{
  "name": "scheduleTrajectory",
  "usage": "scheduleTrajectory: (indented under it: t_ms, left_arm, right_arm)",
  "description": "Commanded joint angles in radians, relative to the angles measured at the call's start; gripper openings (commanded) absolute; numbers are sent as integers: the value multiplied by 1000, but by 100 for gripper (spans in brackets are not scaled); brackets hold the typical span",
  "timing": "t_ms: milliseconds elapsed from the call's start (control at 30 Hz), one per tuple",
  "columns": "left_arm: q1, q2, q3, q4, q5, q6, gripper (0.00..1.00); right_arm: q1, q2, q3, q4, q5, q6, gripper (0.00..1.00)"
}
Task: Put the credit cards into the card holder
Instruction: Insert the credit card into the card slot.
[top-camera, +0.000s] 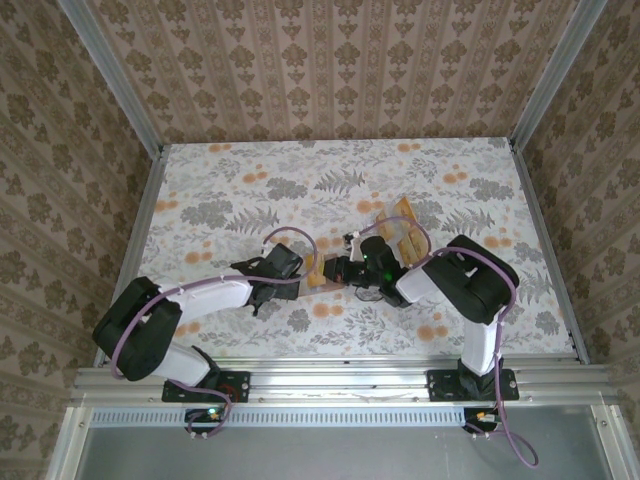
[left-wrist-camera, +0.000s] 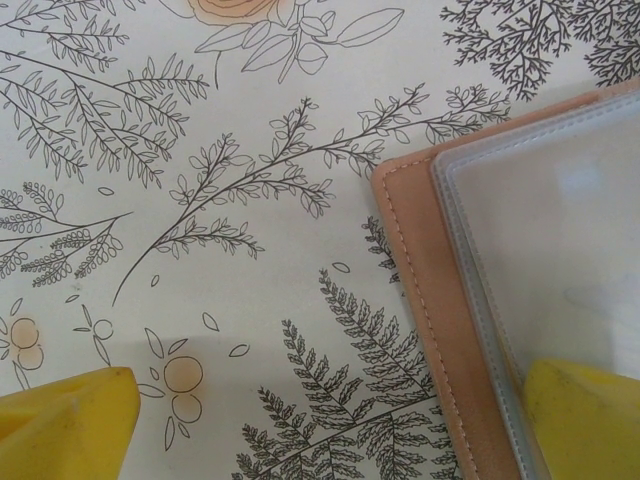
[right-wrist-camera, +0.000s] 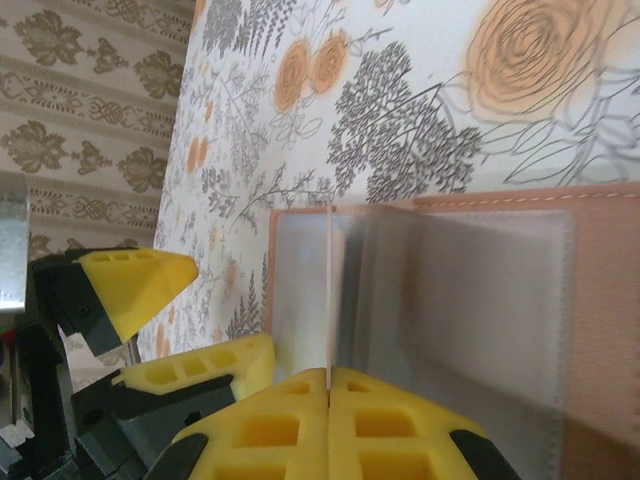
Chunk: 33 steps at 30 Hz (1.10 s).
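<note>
The card holder (top-camera: 321, 273) lies open on the flowered table between my two grippers. Its salmon-brown edge (left-wrist-camera: 420, 290) and clear plastic sleeves (right-wrist-camera: 480, 300) show close up. My right gripper (right-wrist-camera: 329, 372) is shut on a thin tan credit card (right-wrist-camera: 329, 290), seen edge-on and standing upright over the sleeves. My left gripper (left-wrist-camera: 330, 405) is open and straddles the holder's stitched edge; one yellow finger (left-wrist-camera: 585, 420) rests over a sleeve, the other (left-wrist-camera: 65, 425) over bare table. More credit cards (top-camera: 402, 225) lie just behind the right gripper (top-camera: 345, 270).
The tablecloth (top-camera: 250, 190) is printed with grey ferns and orange flower blotches. Metal rails (top-camera: 140, 220) and patterned walls close in the table on three sides. The left gripper's fingers (right-wrist-camera: 140, 280) stand close beside the right one.
</note>
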Motion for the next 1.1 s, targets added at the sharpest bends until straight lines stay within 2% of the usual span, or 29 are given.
scheduleTrajectory:
  t_ms: [0,1067]
  left_arm:
    - [-2,-12,-24,-43,-13,-13,100]
    - [-3,-16,-26,-47,-10,-13,100]
  right_arm:
    - [-7,-9,-11,15,-6,-5,0]
    - [12,56,-12,82,-37,30,0]
